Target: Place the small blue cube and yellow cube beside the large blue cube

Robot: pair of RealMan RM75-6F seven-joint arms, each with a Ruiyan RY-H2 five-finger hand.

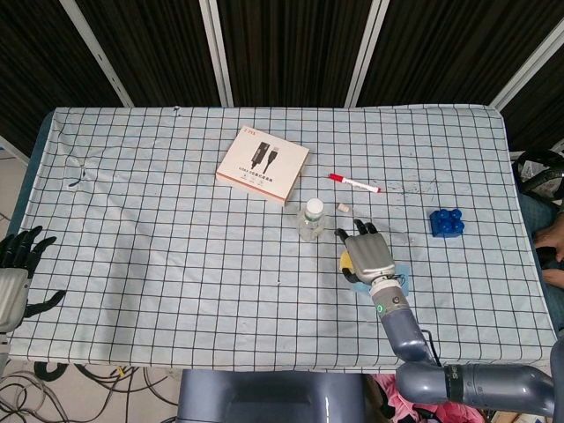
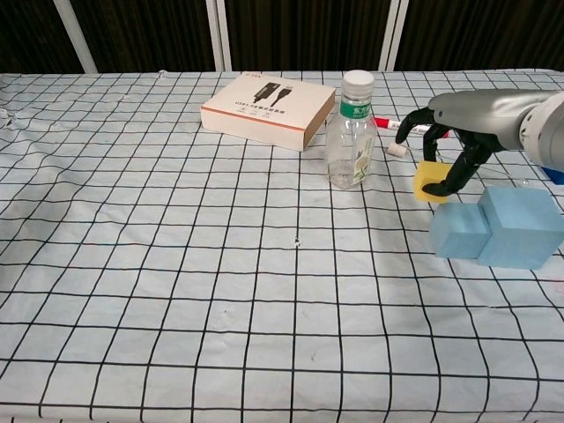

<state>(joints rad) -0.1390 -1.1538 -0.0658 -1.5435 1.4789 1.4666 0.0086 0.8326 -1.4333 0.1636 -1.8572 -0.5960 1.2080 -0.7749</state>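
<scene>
Chest view shows the right hand [image 2: 445, 154] pinching the yellow cube [image 2: 431, 182] just above the light-blue block [image 2: 498, 227] on the checked surface [image 2: 220, 264]; it looks light, foam-soft and best held by opposite flat faces, while the left hand [image 1: 16, 273] rests spread and empty.

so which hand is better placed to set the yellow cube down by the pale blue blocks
The right hand. It already holds the small yellow cube just above the pale blue foam blocks. The left hand rests open at the table's far left edge, away from both.
</scene>
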